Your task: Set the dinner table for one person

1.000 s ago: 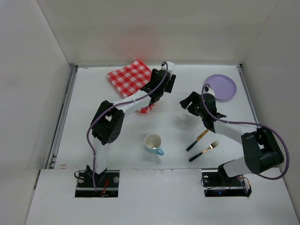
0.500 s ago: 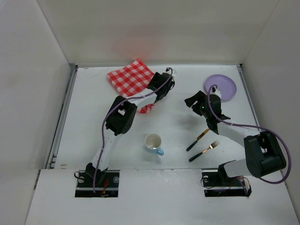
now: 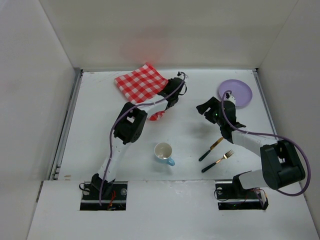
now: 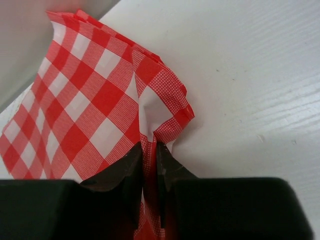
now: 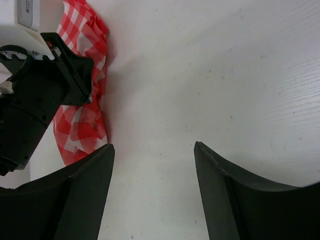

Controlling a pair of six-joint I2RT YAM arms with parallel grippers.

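The dinner table point(image 3: 95, 125) is a flat white surface. A red-and-white checked cloth point(image 3: 140, 82) lies at its back left. My left gripper point(image 3: 167, 96) is shut on that cloth's right edge. In the left wrist view the fabric point(image 4: 95, 100) bunches up between the closed tips of the left gripper point(image 4: 148, 147). A loose red fold point(image 3: 157, 116) hangs below the wrist. My right gripper point(image 3: 205, 109) hovers open over bare table point(image 5: 200, 75), nothing between the tips of the right gripper point(image 5: 154, 147). Its camera shows the left gripper's body point(image 5: 35, 95) with the cloth point(image 5: 82, 125) under it.
A lilac plate point(image 3: 235, 93) sits at the back right, just beyond the right wrist. A white cup with a blue handle point(image 3: 163, 152) stands near the middle front. A knife point(image 3: 210, 149) and a fork point(image 3: 218, 161) lie to its right. White walls enclose the table.
The left gripper has shut on the cloth's right edge, after the left arm moved down. The right gripper has shifted slightly right, toward the plate, and stays open.
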